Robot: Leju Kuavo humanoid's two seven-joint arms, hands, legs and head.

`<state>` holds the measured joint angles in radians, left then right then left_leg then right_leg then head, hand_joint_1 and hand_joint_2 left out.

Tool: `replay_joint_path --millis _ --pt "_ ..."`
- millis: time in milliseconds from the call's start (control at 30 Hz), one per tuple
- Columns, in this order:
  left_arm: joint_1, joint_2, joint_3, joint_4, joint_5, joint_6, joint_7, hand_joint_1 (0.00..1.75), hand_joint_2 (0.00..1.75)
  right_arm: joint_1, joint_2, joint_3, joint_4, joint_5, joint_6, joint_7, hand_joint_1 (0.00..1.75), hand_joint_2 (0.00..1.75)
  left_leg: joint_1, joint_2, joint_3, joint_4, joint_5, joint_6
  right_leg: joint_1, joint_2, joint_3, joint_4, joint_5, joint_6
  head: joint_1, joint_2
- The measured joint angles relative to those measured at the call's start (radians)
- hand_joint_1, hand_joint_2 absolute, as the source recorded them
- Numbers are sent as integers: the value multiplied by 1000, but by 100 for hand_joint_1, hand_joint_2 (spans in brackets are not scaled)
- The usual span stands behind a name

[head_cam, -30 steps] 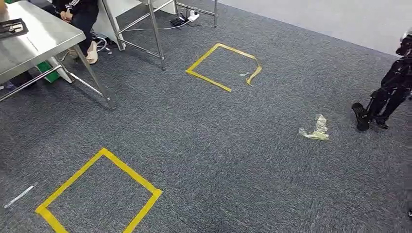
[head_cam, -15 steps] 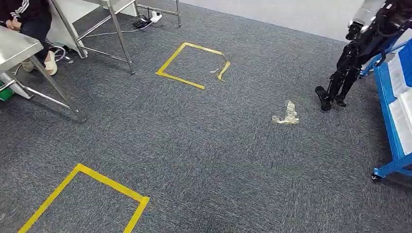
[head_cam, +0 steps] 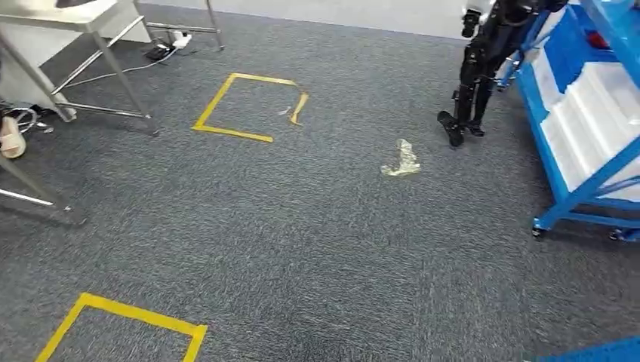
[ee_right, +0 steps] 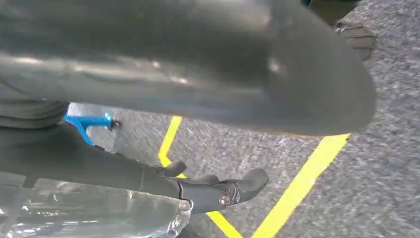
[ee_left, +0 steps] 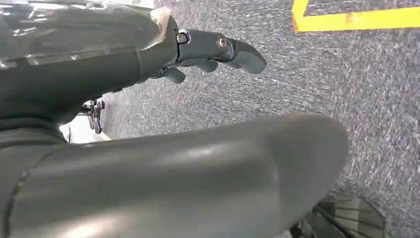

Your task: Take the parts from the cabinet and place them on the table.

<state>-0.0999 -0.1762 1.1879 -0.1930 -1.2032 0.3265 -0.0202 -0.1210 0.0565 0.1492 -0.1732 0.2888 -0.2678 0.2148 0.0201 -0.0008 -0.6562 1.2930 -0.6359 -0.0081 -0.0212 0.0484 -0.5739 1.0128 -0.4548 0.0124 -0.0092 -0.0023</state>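
The blue cabinet [head_cam: 586,191] stands at the right edge of the head view, with white bins [head_cam: 596,113] on its shelves and something red [head_cam: 601,38] on an upper level. Its parts are too small to make out. A steel table [head_cam: 72,13] shows at the top left, and another table's legs [head_cam: 34,187] at the left edge. My left hand [ee_left: 214,49] hangs over the carpet, fingers loosely extended, holding nothing. My right hand [ee_right: 218,191] hangs the same way above yellow tape, with nothing in it.
A black humanoid robot [head_cam: 480,68] stands just left of the cabinet. Crumpled clear tape [head_cam: 400,160] lies on the grey carpet. Yellow tape squares mark the floor, one far [head_cam: 226,130] and one near [head_cam: 140,317]. A person's shoe [head_cam: 10,137] and cables [head_cam: 167,47] lie at the left.
The camera has turned right, so the whole scene slid left. The blue cabinet and the black robot have come further into view, and the table has moved towards the left edge.
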Motion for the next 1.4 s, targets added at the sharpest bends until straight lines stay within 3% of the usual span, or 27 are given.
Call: replay_joint_path --millis 67,100,133,200,267,333,367,433,467,500,567,600,633,767,800,867,933,967,1000,1067,1100,1133,1167,1267,1300,1367,1400 --pt "-1 1 0 0 0 0 0 0 0 0 0 0 0 0 0 0 0 0 3 -12 68 -152 94 6 -1 29 4 1 0 1 0 0" --pt "-1 3 0 0 0 0 0 0 0 0 1 0 0 0 0 0 0 0 6 -46 102 -226 129 9 -1 42 5 1 1 2 0 0" --pt "-1 5 0 0 0 0 0 0 0 -2 2 0 0 0 0 0 0 0 6 -92 112 -270 127 13 10 50 0 8 -1 8 0 0" --pt "-2 5 -1 0 -6 -3 0 0 0 -2 2 0 0 0 0 0 0 0 -1 -67 110 -269 125 18 5 67 -8 2 2 21 2 0" --pt "-4 5 -2 0 -11 -2 0 0 0 2 0 0 0 0 0 0 0 0 -5 -45 117 -276 130 37 2 90 -18 -2 5 38 2 0" --pt "-5 3 -5 0 -13 0 -1 0 0 1 -2 0 1 1 0 0 0 0 -3 -21 125 -284 138 52 6 2 -41 55 -26 33 4 0" --pt "-4 3 -5 0 -14 1 -1 0 0 -4 -1 0 1 2 0 -2 0 0 -4 -6 124 -284 138 55 6 -20 -76 123 -61 28 11 0" --pt "-1 2 -6 0 -14 0 -2 0 0 -7 0 0 1 2 0 -2 0 0 -7 25 122 -283 137 58 5 -34 -154 283 -121 26 11 0" --pt "-1 2 -6 0 -14 -1 -2 0 0 -6 -1 0 1 2 0 -2 0 0 -7 39 122 -283 136 58 4 -36 -171 318 -125 33 12 0" --pt "-2 2 -6 0 -14 -3 -2 0 0 -3 -1 0 1 1 0 -2 0 0 -7 50 122 -283 134 58 3 -39 -164 302 -114 40 12 0" --pt "-3 1 -7 0 -14 -4 -1 0 0 -2 -2 0 1 2 0 -2 0 0 -6 72 127 -283 130 52 0 -54 -83 147 -52 59 13 0" --pt "-3 0 -7 0 -14 -4 0 0 0 -2 -3 0 1 2 0 -2 0 0 -6 82 132 -283 126 47 0 -82 -34 56 -24 64 14 0" --pt "-3 0 -8 0 -14 -3 1 0 0 -5 0 0 1 1 0 -2 0 0 -18 91 134 -281 119 39 5 -134 -11 10 -12 55 15 0" --pt "-8 0 -9 0 -17 -2 2 0 0 0 0 -1 1 -2 0 -1 0 0 -16 125 150 -288 114 21 13 -88 -12 8 -4 29 6 0" --pt "-8 -1 -10 0 -17 -3 2 0 0 2 -2 -2 1 -3 0 -1 0 0 -8 108 150 -282 105 11 -7 -75 -6 3 1 18 5 0" --pt "-7 -1 -10 0 -17 -2 2 0 0 0 -1 -2 1 -5 0 -3 0 0 -6 27 106 -186 38 8 -5 -56 -8 3 2 0 0 0" --pt "-4 -1 -10 0 -16 -2 2 0 0 -3 2 -2 1 -5 3 -4 0 0 -7 3 27 -22 -34 6 0 -30 -12 3 3 -7 0 0" --pt "-3 -1 -10 0 -15 -2 2 0 0 -2 2 -2 1 -5 3 -4 0 0 -7 1 -2 29 -43 5 2 -15 -13 4 4 -8 1 0" --pt "-2 -1 -10 0 -15 -2 2 0 0 0 1 -2 1 -6 3 -4 0 0 -6 0 -5 26 -27 5 2 -3 -13 4 4 -8 1 0" --pt "-3 -1 -10 0 -15 -2 2 0 0 2 -1 -3 1 -6 3 -4 0 0 -2 -5 48 -93 57 8 2 25 -10 4 6 -5 1 0" --pt "-3 -1 -10 0 -15 -4 2 0 0 1 1 -3 1 -6 5 -4 0 0 3 -24 90 -182 102 10 2 38 -8 6 6 -4 0 0" --pt "-3 0 -10 0 -15 -8 2 0 0 0 2 -3 1 -6 6 -5 0 0 9 -79 118 -243 121 12 1 48 -10 7 8 -1 0 0" --pt "-3 2 -10 0 -16 -14 2 0 0 -5 2 -3 1 -6 6 -6 0 0 9 -93 127 -274 111 12 15 59 -18 16 7 5 1 0" --pt "-3 3 -11 0 -19 -15 3 0 0 -5 2 -3 1 -9 6 -6 0 0 -5 -62 125 -268 116 25 2 90 -33 6 20 28 3 0" --pt "-3 3 -13 0 -21 -15 3 0 0 -3 1 -3 1 -11 5 -6 0 0 0 -48 134 -277 123 35 6 86 -42 12 18 33 2 0" --pt "-5 3 -15 0 -26 -15 1 0 0 -3 2 -5 1 -18 3 -6 0 0 -2 -23 133 -281 128 45 8 -11 -78 87 -19 25 12 0" --pt "-4 4 -15 0 -30 -16 1 0 0 -6 3 -5 1 -20 3 -6 0 0 -4 -4 133 -281 128 52 7 -25 -119 169 -54 21 15 0"
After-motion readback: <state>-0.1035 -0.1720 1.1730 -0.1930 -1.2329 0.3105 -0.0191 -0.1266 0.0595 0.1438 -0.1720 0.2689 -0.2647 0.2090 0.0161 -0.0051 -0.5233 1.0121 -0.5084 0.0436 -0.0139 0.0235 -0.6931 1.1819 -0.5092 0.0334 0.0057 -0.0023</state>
